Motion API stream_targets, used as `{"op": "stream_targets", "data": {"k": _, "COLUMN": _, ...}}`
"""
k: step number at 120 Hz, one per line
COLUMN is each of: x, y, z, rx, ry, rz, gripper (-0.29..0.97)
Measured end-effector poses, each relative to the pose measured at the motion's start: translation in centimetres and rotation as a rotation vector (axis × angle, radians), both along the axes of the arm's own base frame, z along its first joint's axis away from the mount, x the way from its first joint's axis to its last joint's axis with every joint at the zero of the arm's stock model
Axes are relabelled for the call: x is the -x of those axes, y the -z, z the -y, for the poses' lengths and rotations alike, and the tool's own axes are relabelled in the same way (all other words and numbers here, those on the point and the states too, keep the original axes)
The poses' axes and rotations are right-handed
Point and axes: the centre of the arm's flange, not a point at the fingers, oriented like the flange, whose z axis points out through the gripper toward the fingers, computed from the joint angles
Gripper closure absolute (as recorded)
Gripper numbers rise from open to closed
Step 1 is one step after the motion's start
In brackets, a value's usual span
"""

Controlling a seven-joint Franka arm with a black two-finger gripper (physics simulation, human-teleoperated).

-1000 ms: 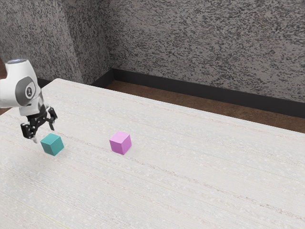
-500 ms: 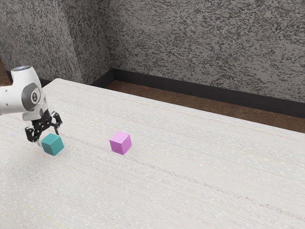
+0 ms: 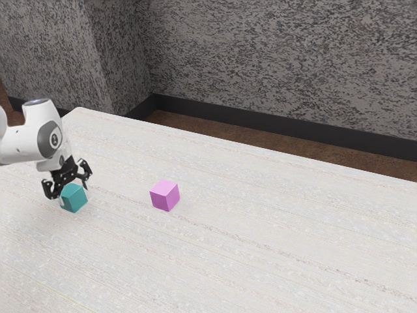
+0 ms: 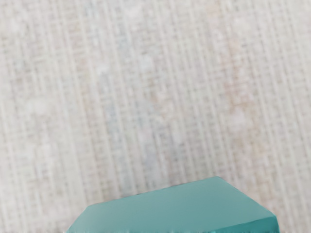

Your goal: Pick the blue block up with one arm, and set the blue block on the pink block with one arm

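- Since a second ago, we are bringing our fingers (image 3: 47, 190) toward the exterior view's right; they are now hanging spread apart, low over the blue block (image 3: 73, 197), not clamping it.
- That block (image 4: 175, 208) is sitting on the bench (image 3: 260, 248) just under our hand.
- Farther along, the pink block (image 3: 164, 195) is resting well apart.

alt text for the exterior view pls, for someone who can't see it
An open black pincer hangs just over a teal block at the exterior view's left, on a pale table. A pink block sits apart, nearer the middle.
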Motion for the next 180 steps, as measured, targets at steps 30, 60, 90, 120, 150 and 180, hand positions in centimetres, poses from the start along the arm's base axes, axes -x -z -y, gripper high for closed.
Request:
{"op": "stream_targets", "data": {"k": 30, "x": 0.2, "y": 0.3, "z": -0.6, "rx": 0.007, "ry": -0.003, "rz": 0.014, "gripper": 0.25}}
{"op": "stream_targets", "data": {"k": 60, "x": 1.0, "y": -8.1, "z": 1.7, "rx": -0.01, "ry": 0.04, "rz": 0.119, "gripper": 0.36}}
{"op": "stream_targets", "data": {"k": 90, "x": 1.7, "y": -15.3, "z": 8.0, "rx": 0.011, "ry": 0.07, "rz": 0.133, "gripper": 0.34}}
{"op": "stream_targets", "data": {"k": 120, "x": -1.5, "y": -14.9, "z": 15.6, "rx": 0.047, "ry": 0.085, "rz": 0.073, "gripper": 0.34}}
{"op": "stream_targets", "data": {"k": 150, "x": -7.9, "y": -11.4, "z": 19.5, "rx": 0.069, "ry": 0.06, "rz": 0.042, "gripper": 0.34}}
{"op": "stream_targets", "data": {"k": 180, "x": -10.8, "y": -9.7, "z": 22.0, "rx": 0.081, "ry": -0.027, "rz": 0.031, "gripper": 0.34}}
